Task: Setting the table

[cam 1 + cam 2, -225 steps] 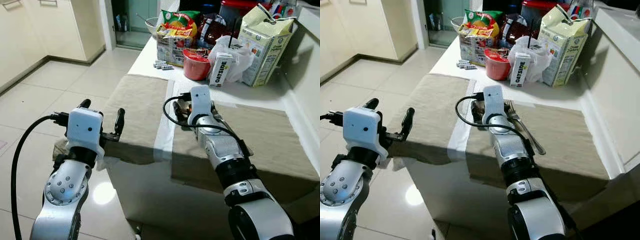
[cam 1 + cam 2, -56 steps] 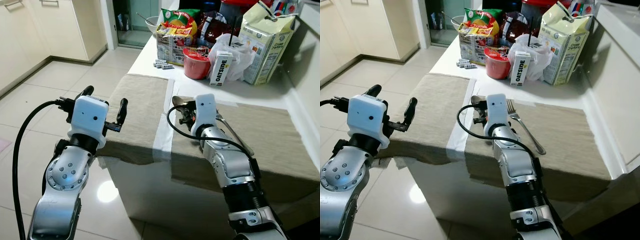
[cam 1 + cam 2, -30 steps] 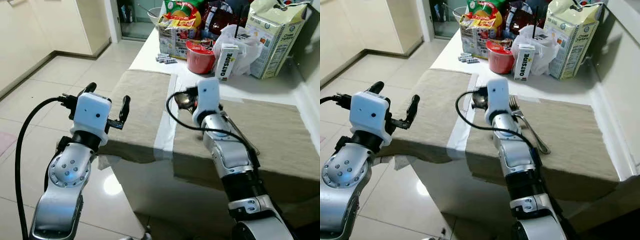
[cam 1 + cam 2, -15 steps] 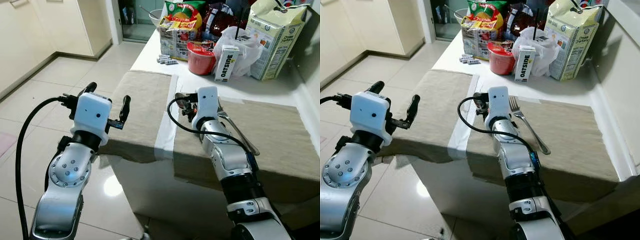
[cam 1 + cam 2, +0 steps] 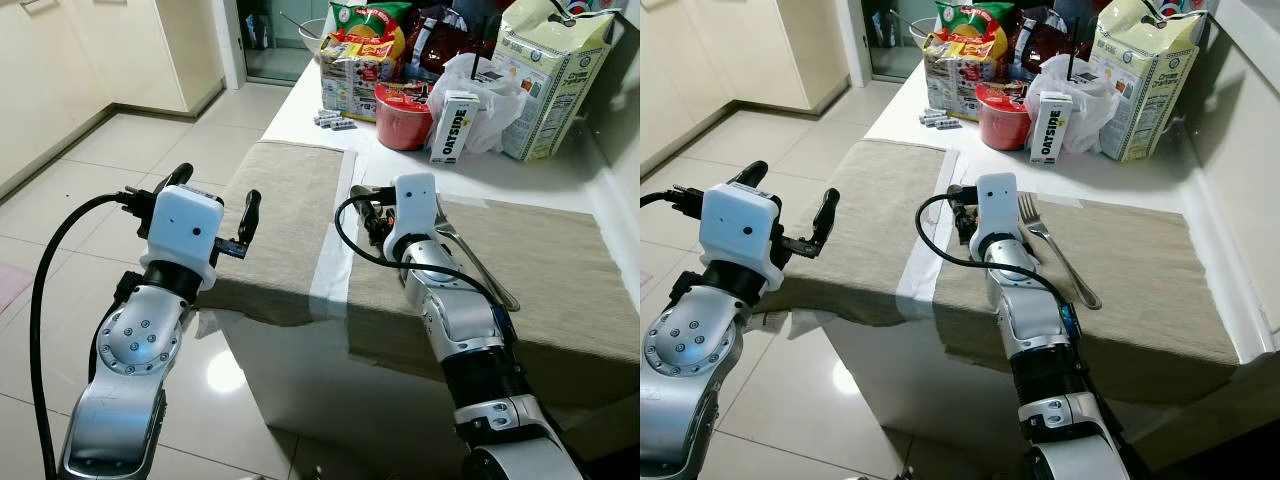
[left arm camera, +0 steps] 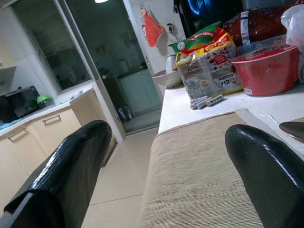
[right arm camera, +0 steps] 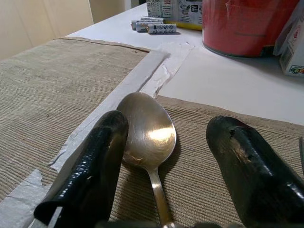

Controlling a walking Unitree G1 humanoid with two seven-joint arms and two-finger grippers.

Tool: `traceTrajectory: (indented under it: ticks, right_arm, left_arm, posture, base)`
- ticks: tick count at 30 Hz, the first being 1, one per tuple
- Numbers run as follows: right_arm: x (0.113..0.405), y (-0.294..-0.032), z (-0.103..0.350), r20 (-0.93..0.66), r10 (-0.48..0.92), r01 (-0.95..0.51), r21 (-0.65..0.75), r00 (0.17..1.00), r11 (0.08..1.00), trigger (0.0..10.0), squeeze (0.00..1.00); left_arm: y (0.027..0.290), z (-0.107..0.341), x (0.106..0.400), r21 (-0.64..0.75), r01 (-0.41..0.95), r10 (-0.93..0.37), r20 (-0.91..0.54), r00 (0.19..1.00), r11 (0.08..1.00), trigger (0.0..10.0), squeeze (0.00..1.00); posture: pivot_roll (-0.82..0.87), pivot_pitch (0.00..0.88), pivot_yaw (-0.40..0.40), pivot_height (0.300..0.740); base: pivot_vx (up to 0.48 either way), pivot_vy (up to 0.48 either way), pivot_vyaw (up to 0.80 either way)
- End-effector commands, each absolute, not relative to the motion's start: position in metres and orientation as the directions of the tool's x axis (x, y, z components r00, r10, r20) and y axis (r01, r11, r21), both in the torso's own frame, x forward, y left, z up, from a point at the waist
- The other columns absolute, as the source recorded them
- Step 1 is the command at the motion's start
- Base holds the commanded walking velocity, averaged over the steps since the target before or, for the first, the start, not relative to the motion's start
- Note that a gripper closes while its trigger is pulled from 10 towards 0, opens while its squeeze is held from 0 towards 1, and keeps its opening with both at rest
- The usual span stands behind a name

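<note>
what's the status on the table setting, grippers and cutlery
Right gripper open, jaws either side of spoon on mat. Fork beside it on mat. Left gripper open, hovering off table edge. Nothing in the way.

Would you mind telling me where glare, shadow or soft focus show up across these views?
Left eye view: a bright lamp glare on the floor tiles, with shadow under the table edge. Right wrist view: a highlight on the spoon bowl; the right pincer fingers look soft. Left wrist view: the left pincer fingers blur, glossy.

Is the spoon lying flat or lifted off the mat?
Lying flat: the spoon rests bowl-up on the placemat, between the right tool's open fingers, neither pressing it.
</note>
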State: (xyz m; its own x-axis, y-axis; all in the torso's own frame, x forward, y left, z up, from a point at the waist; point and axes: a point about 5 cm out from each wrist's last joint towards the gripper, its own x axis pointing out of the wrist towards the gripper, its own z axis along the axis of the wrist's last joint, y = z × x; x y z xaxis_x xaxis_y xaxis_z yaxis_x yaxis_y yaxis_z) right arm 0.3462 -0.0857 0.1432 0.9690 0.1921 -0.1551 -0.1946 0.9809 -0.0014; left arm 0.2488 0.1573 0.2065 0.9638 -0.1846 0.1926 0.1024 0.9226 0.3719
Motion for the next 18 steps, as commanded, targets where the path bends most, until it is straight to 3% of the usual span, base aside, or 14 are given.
traceTrajectory:
  ticks: [1, 2, 10, 14, 18]
  right_arm:
    - [0.341, -0.087, 0.117, -0.309, 0.185, -0.191, 0.011, 0.933, 0.982, 10.0, 0.41]
    - [0.340, -0.087, 0.112, -0.336, 0.191, -0.194, 0.025, 0.922, 0.981, 10.0, 0.00]
    - [0.326, -0.092, 0.075, -0.531, 0.193, -0.163, 0.103, 0.825, 0.981, 10.0, 0.00]
    - [0.325, -0.093, 0.073, -0.546, 0.187, -0.151, 0.110, 0.817, 0.982, 10.0, 0.00]
    - [0.331, -0.093, 0.086, -0.479, 0.175, -0.171, 0.052, 0.860, 0.984, 10.0, 0.00]
  left_arm:
    - [0.157, 0.203, 0.249, 0.390, 0.116, -0.197, 0.176, 0.965, 0.914, 10.0, 0.00]
    - [0.157, 0.203, 0.249, 0.390, 0.116, -0.197, 0.176, 0.965, 0.914, 10.0, 0.00]
    - [0.156, 0.203, 0.249, 0.387, 0.117, -0.198, 0.178, 0.964, 0.915, 10.0, 0.00]
    - [0.156, 0.204, 0.249, 0.385, 0.116, -0.197, 0.178, 0.964, 0.916, 10.0, 0.00]
    - [0.156, 0.204, 0.249, 0.385, 0.116, -0.198, 0.180, 0.964, 0.915, 10.0, 0.00]
  posture:
    - [0.04, 0.002, 0.027, 0.740]
    - [0.04, 0.002, 0.027, 0.740]
    - [0.04, 0.004, 0.025, 0.740]
    - [0.04, 0.007, 0.025, 0.740]
    - [0.04, 0.008, 0.023, 0.740]
  base:
    - [0.000, 0.000, 0.00]
    - [0.000, 0.000, 0.00]
    - [0.000, 0.000, 0.00]
    - [0.000, 0.000, 0.00]
    - [0.000, 0.000, 0.00]
